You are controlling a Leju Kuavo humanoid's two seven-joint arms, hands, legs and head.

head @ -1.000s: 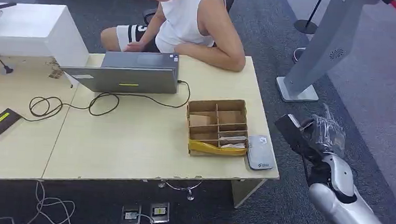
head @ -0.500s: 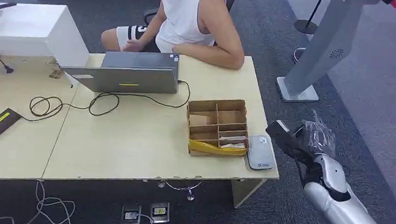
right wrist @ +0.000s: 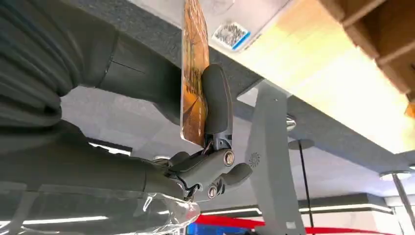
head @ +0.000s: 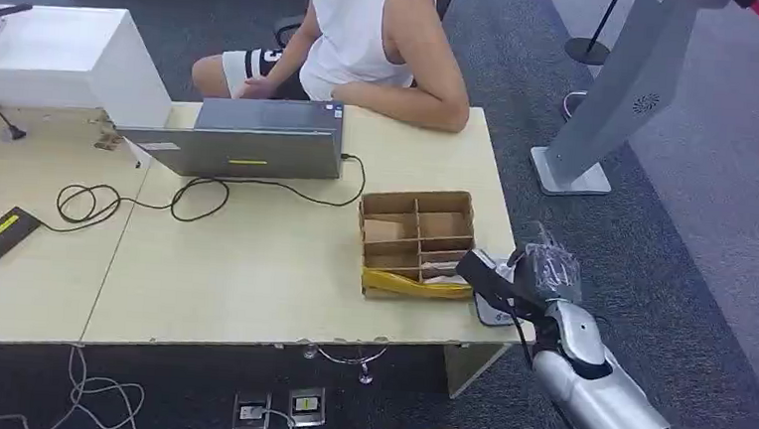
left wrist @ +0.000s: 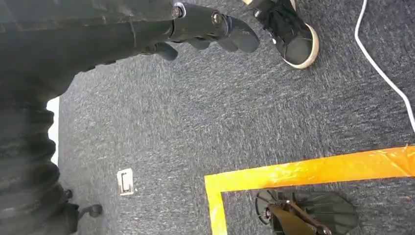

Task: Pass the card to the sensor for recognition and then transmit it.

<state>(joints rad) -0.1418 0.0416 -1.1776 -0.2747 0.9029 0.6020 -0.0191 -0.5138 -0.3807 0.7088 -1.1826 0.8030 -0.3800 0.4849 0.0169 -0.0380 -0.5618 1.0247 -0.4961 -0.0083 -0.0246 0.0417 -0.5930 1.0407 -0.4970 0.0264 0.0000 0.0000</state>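
My right hand [head: 541,272] holds an orange-printed card [head: 480,269] out over the table's front right corner. The card hangs just above the grey sensor pad [head: 502,310], which lies flat beside the cardboard box. In the right wrist view the orange-printed card [right wrist: 195,73] stands on edge, pinched between the thick thumb and a dark finger [right wrist: 217,100], close to the sensor [right wrist: 232,34] with its square code label. My left hand [left wrist: 210,29] hangs beside my body over the grey carpet, fingers apart and holding nothing.
A compartmented cardboard box [head: 416,239] sits left of the sensor on the wooden table [head: 253,266]. Further back are a grey laptop [head: 245,147] with cables and a seated person [head: 367,35]. A white stand [head: 611,99] rises on the right. Yellow floor tape [left wrist: 303,169] crosses the carpet.
My right hand has swung left from beside the table, carrying the card from over the carpet to just above the sensor pad. The left hand has not visibly moved.
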